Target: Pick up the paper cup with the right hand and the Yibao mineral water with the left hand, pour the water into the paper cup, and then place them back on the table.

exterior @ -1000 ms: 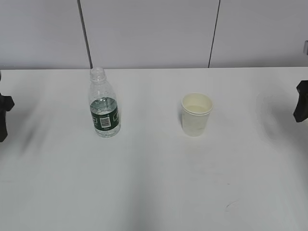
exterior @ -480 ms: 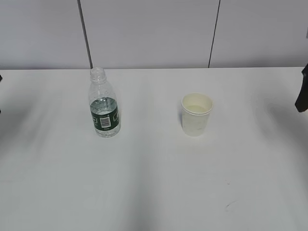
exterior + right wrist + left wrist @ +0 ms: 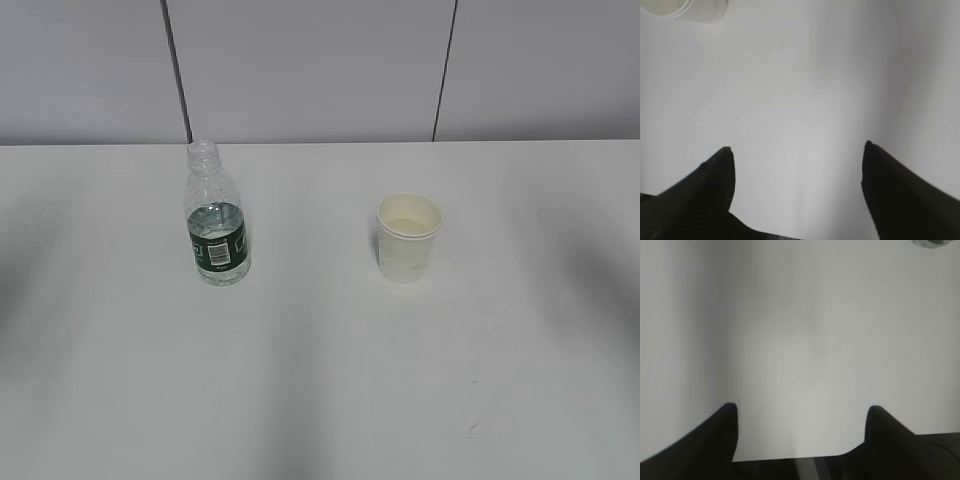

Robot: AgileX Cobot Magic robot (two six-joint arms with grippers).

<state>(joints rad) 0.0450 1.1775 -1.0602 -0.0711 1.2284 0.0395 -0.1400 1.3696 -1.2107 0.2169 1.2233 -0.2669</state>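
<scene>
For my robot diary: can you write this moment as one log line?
left gripper: open, empty | right gripper: open, empty | bottle: upright, uncapped | paper cup: upright on table

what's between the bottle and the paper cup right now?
Nothing. In the exterior view the stretch of table between the Yibao mineral water and the paper cup is bare white surface.

In the left wrist view, the Yibao mineral water (image 3: 932, 243) shows only as a dark sliver cut off by the top edge. The left end effector (image 3: 800, 412) has both fingers cropped by the bottom edge. In the right wrist view, the paper cup (image 3: 690, 10) is cut by the top edge, only its lower part showing, and the right end effector (image 3: 797, 155) is likewise cropped below. The bottle's label print is too small to read
</scene>
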